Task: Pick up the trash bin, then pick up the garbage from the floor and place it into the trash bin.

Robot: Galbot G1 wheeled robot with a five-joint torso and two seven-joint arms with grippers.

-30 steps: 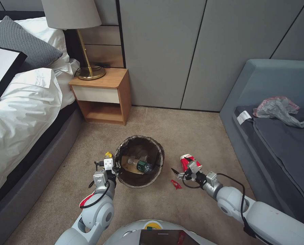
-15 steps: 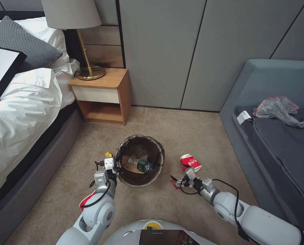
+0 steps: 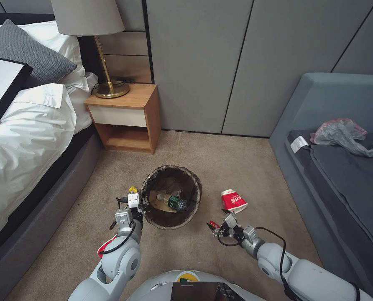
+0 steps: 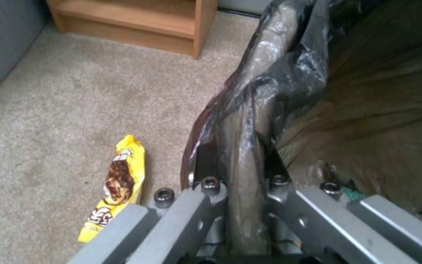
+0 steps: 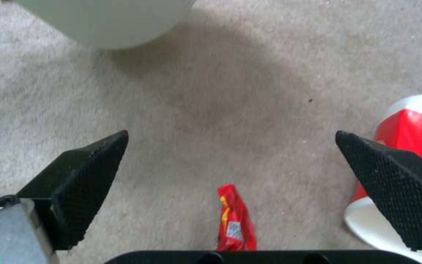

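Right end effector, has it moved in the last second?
Yes. The right end effector has pulled back from the red-and-white cup toward the robot, now over the small red wrapper.

Even, soft indoor light — wrist views blurred, head view bowed at edges, shadows faint.

The head camera looks steeply down on the carpet (image 3: 220, 167) from above, while both wrist cameras sit close to it, the left one sharing the trash bin (image 3: 172, 202) rim.

a bedroom: bed (image 3: 23, 138) with white linen, lamp (image 3: 90, 25) on wooden nightstand (image 3: 126, 117), carpet.
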